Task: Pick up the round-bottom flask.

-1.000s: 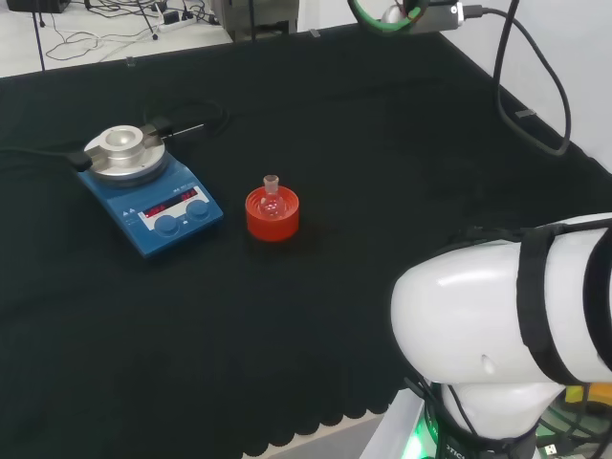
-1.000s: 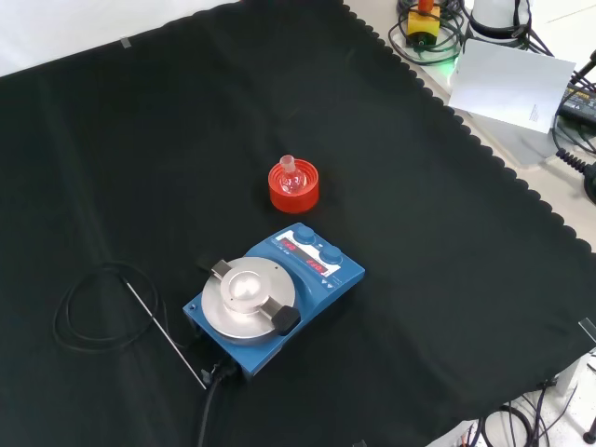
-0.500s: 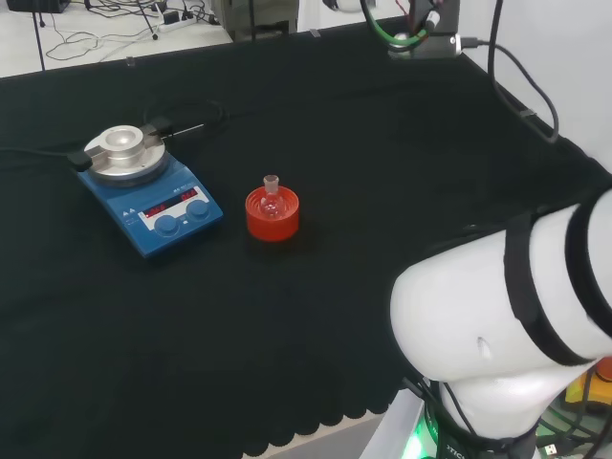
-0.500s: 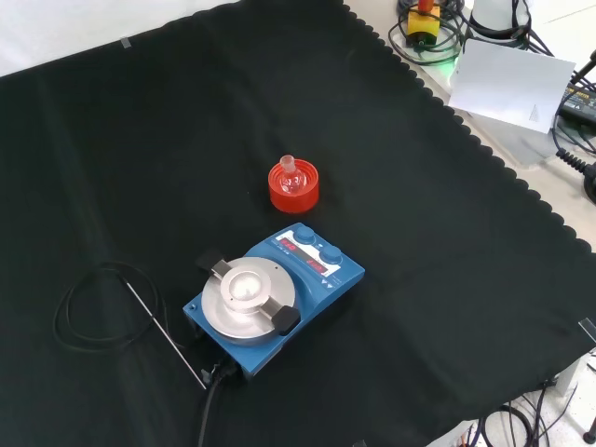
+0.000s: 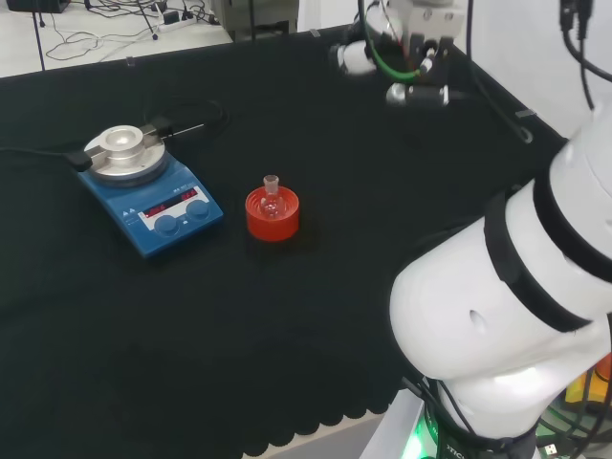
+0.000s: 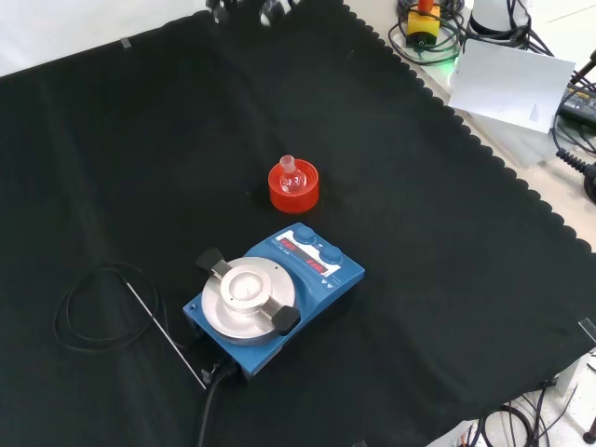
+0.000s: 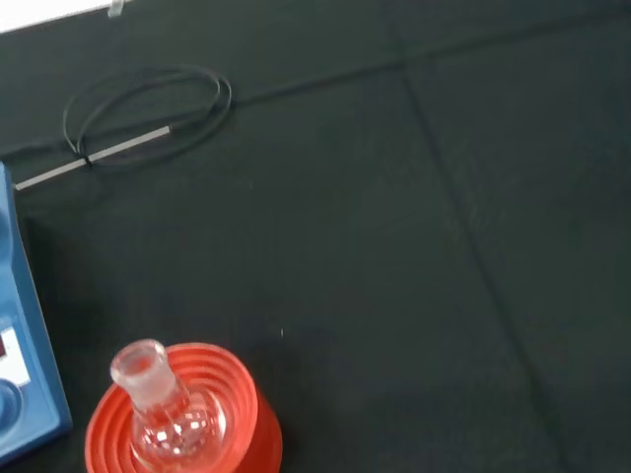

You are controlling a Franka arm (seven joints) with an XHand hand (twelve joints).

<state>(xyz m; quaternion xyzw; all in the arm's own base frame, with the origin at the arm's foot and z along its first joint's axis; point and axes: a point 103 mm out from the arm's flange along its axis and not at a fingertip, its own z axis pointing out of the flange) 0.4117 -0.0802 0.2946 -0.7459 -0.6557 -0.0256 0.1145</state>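
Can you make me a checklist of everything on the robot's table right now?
Surface: black cloth, flat, scalloped edge.
Job's things: round-bottom flask, clear, upright in a red ribbed stand; untouched.
Clutter: blue hotplate stirrer with a round metal top, beside the stand.
Hand: partly seen at the front view's top edge, far from the flask; fingers cannot be told.
Cables: thin metal probe with a looped black lead on the cloth.
Surroundings: cords and white paper past the cloth's edge.

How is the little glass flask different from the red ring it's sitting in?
The round-bottom flask is clear glass you can see through; the red ribbed stand is solid red. The flask has a round bulb and a narrow upright neck; the stand is a low, wide ring. The flask sits in it, its neck rising above the rim. Both are round.
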